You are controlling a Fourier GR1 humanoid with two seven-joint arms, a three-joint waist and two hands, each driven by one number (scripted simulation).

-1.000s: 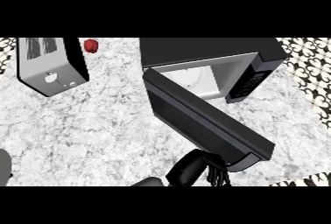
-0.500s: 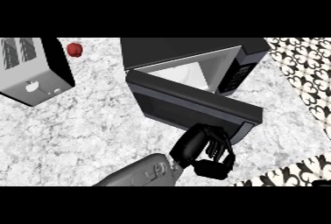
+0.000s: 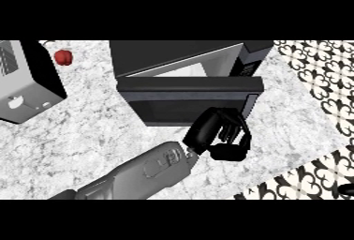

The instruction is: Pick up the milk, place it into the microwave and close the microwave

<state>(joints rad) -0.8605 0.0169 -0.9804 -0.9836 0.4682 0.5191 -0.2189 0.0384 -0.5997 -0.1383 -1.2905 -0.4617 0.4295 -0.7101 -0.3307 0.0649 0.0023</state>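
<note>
the left hand (image 3: 207, 131) is at the lower right corner of the microwave door (image 3: 180, 103), with its back turned up to the view. its fingers (image 3: 233, 130) are bent and curled downward, the thumb (image 3: 228, 152) is folded under them, and they grasp nothing. the hand overlaps the lower edge of the door, but i cannot tell if it really touches it. the grey forearm (image 3: 145, 171) comes in from the lower left and goes slanted up to the hand.

the milk does not show in the view. the door covers most of the opening, so i cannot tell where the milk lies relative to the fingers. the microwave (image 3: 173, 54) stands at the back of the desk, dark on top. its door is almost closed, lying nearly along the front. a pale wedge of the inside (image 3: 181, 70) shows between the door and the body.

the desk (image 3: 90, 140) has a white and grey marbled top. at the left edge stands a toaster (image 3: 21, 93), light grey with a black side. a small red thing (image 3: 63, 57) lies just behind it, well apart from the microwave. to the right of the desk is a floor (image 3: 318, 79) with a black and white ornament pattern.
</note>
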